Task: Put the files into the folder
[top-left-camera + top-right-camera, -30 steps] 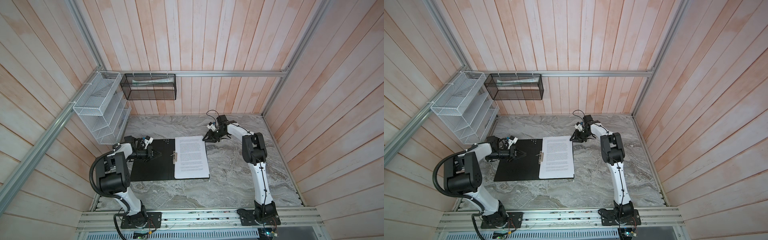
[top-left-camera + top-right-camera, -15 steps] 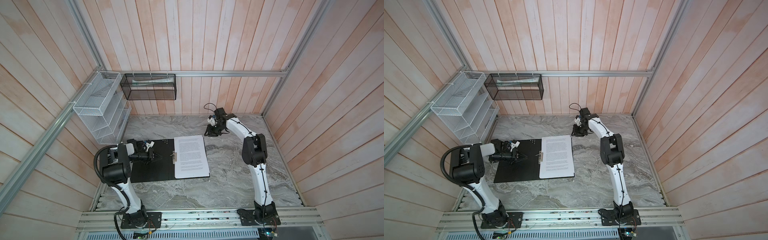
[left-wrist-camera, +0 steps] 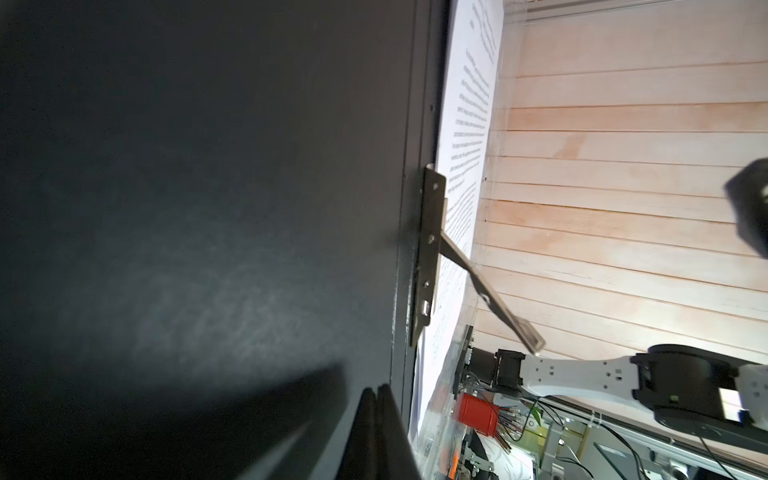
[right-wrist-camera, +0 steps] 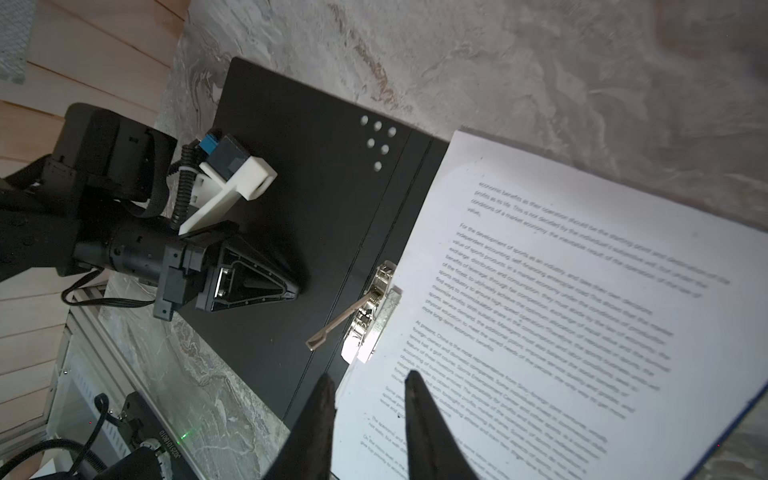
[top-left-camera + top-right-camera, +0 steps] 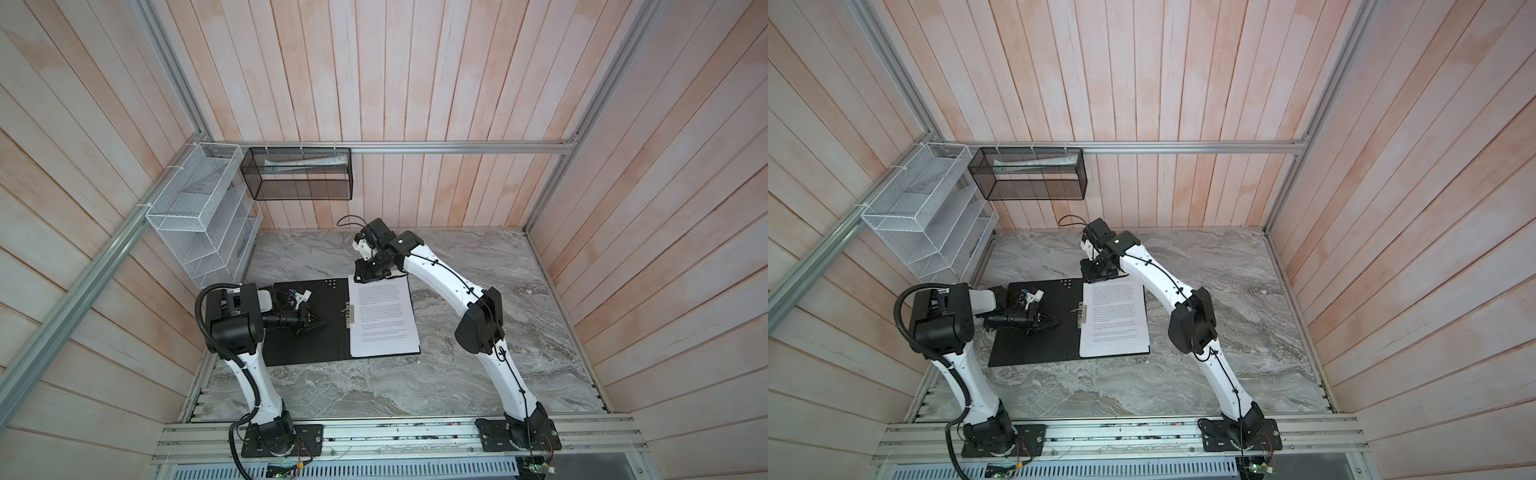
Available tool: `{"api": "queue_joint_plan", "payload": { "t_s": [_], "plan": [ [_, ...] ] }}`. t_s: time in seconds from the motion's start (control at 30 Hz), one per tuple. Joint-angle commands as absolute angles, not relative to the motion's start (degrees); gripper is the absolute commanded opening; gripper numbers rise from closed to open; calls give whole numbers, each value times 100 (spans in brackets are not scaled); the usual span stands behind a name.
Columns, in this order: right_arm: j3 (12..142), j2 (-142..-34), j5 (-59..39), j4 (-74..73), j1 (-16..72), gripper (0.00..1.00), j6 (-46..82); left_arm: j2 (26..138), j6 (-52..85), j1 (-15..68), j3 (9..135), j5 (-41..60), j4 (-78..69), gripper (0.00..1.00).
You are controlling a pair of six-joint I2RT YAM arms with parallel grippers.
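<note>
While white printed sheets (image 5: 382,316) lie in the open black folder (image 5: 307,345), I watch.
Left gripper (image 5: 322,321) pressed together over the folder; right gripper (image 4: 369,374) spread above the sheets.

One folder (image 5: 316,349), one pile of files (image 5: 382,316) (sheets uncountable) by the right gripper (image 4: 369,374), one rack (image 5: 195,208) and one basket (image 5: 299,188) are counted.
</note>
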State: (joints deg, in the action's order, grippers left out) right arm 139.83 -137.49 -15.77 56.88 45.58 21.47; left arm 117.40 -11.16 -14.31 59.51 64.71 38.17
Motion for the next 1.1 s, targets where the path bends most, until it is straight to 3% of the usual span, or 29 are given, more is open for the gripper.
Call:
{"api": "queue_joint_plan", "payload": {
  "t_s": [0.0,0.47,1.07],
  "plan": [
    [14058,-13928,-1469,5673,4610,29,2431,11965,-1501,-1409,5994,6677,3874,0],
    [14233,-14403,-1700,5438,4835,29,2523,11987,-1468,-1239,5931,6729,3738,0],
    [14347,-14677,-885,5976,5227,28,2290,12047,-839,-1168,6039,6390,3635,0]
  ]
}}
